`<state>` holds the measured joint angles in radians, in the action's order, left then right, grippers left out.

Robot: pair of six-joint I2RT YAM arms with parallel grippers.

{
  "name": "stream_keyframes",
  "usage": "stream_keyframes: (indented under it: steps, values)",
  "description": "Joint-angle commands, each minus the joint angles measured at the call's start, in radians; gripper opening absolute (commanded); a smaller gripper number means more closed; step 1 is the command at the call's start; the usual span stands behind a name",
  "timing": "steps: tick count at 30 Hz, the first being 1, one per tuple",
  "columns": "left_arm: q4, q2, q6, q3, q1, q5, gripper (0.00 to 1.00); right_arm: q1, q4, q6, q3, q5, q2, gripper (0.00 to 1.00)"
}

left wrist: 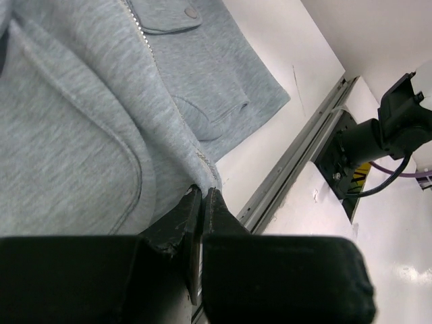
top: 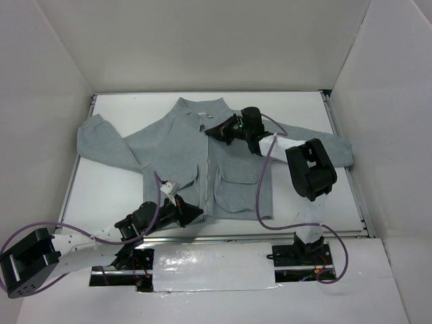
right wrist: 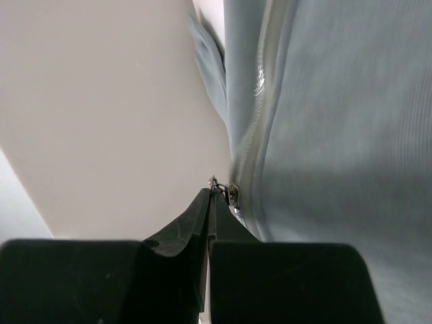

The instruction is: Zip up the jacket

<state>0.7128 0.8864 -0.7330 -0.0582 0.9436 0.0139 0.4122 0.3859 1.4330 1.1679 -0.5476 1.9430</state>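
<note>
The light-grey jacket [top: 169,148] lies flat on the white table, collar at the far side, sleeves spread. Its pale zipper [top: 206,172] runs down the centre. My left gripper [top: 198,212] is at the bottom hem by the zipper's lower end. In the left wrist view it [left wrist: 203,191] is shut on the hem fabric [left wrist: 209,177] beside the zipper teeth [left wrist: 182,118]. My right gripper [top: 209,131] is at the upper chest below the collar. In the right wrist view it [right wrist: 210,190] is shut on the metal zipper pull [right wrist: 231,192], with the jacket [right wrist: 351,135] to the right.
A metal rail [top: 270,237] runs along the table's near edge, close to the hem. White walls enclose the table on three sides. My right arm [top: 310,165] reaches over the jacket's right sleeve. The right arm's base [left wrist: 378,142] shows beyond the rail.
</note>
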Motion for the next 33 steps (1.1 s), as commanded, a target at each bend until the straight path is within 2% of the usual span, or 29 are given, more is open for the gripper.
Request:
stream_keyframes:
  steps: [1,4,5,10,16,19,23,28,33]
  values:
    - [-0.001,-0.006,0.000,0.024,0.023,-0.078,0.00,-0.058,0.001,-0.031,0.128,0.077,0.034,0.00]
    - [0.039,0.019,-0.019,0.031,0.024,-0.094,0.00,-0.064,-0.014,-0.065,0.151,0.128,0.034,0.00]
    - [0.053,0.041,-0.020,0.032,0.024,-0.112,0.00,-0.065,-0.095,-0.083,0.221,0.132,0.048,0.00]
    - [0.070,0.085,-0.026,0.026,0.038,-0.121,0.00,-0.093,-0.117,-0.094,0.370,0.106,0.163,0.00]
    - [-0.001,0.028,-0.020,0.021,0.057,-0.075,0.00,-0.145,-0.229,-0.103,0.692,0.115,0.332,0.00]
    - [-0.033,0.017,-0.020,0.018,0.060,-0.055,0.00,-0.168,-0.284,-0.112,0.947,0.115,0.439,0.00]
    - [-0.030,0.028,-0.031,0.023,0.067,-0.049,0.00,-0.196,-0.286,-0.111,1.123,0.127,0.546,0.00]
    - [-0.032,0.060,-0.048,0.031,0.075,-0.035,0.00,-0.222,-0.171,-0.120,1.176,0.124,0.590,0.00]
    - [-0.032,0.107,-0.054,0.037,0.078,-0.025,0.00,-0.228,-0.165,-0.221,1.222,0.159,0.573,0.00]
